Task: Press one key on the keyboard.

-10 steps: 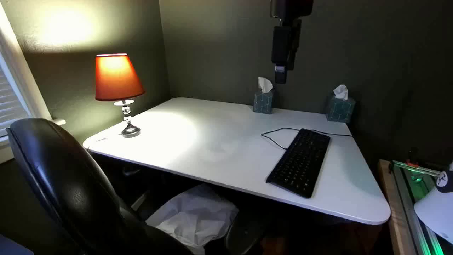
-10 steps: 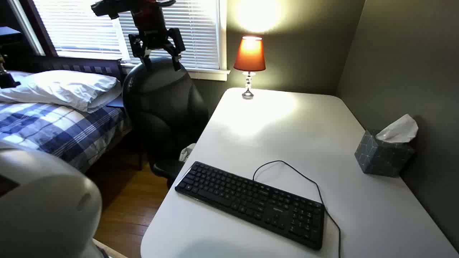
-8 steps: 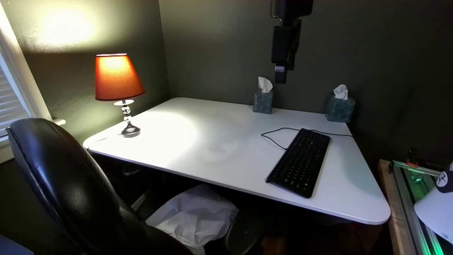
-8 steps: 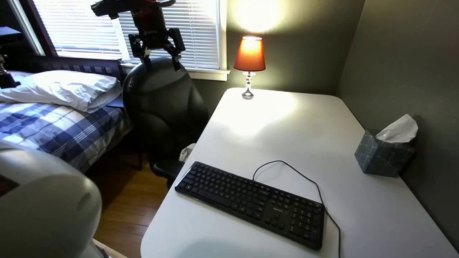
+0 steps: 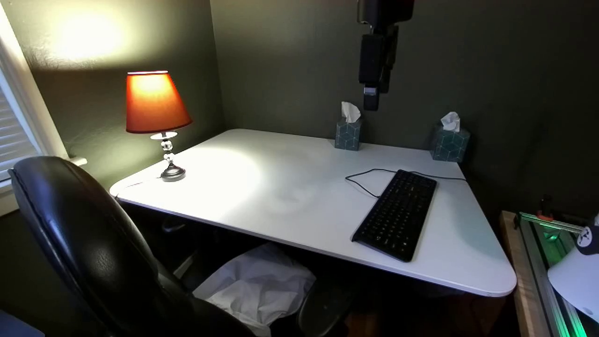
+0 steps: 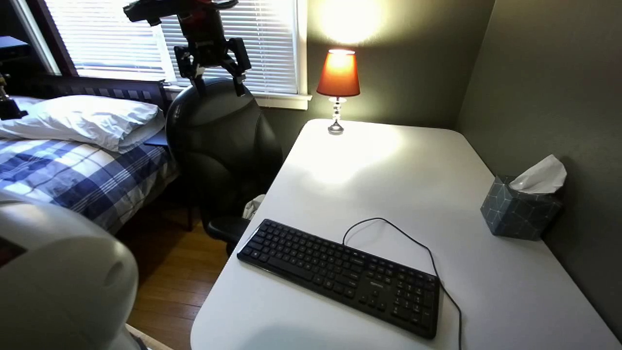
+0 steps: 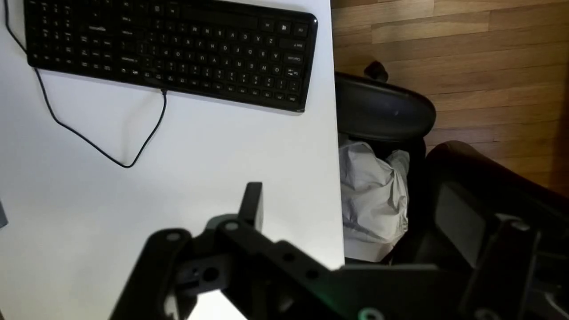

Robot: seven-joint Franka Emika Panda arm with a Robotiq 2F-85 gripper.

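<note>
Though small, keyboard (image 7: 175, 51) "Caps Lock" legible

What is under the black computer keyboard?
The black computer keyboard sits on the white desk, which shows around its edges; the patch directly beneath, and anything there, is covered.

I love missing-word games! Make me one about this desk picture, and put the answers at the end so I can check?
The lamp glows, so it is switched ____.
The keyboard lies on a desk colored ____.
The gripper is not shut but ____.
In an exterior view, the tissue boxes number ____.

Missing words: on; white; open; two.
</note>
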